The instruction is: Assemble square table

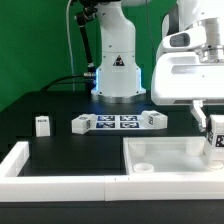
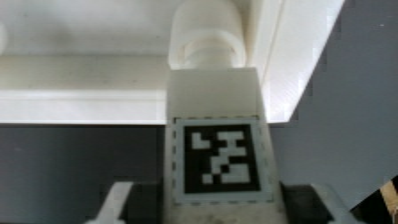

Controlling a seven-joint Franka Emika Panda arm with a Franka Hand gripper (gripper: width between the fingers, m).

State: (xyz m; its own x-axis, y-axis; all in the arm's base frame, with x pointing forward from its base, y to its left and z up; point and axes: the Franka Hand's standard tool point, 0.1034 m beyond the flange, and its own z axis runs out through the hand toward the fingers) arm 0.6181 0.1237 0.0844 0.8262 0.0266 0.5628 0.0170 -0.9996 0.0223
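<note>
The table top (image 1: 170,160) lies just beneath the claw (image 1: 213,140), which is clamped on an upright tagged leg (image 2: 217,120) whose long axis points down toward one corner of the top.

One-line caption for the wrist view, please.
Gripper holding a tagged white table leg close to the raised rim of the white square table top.
</note>
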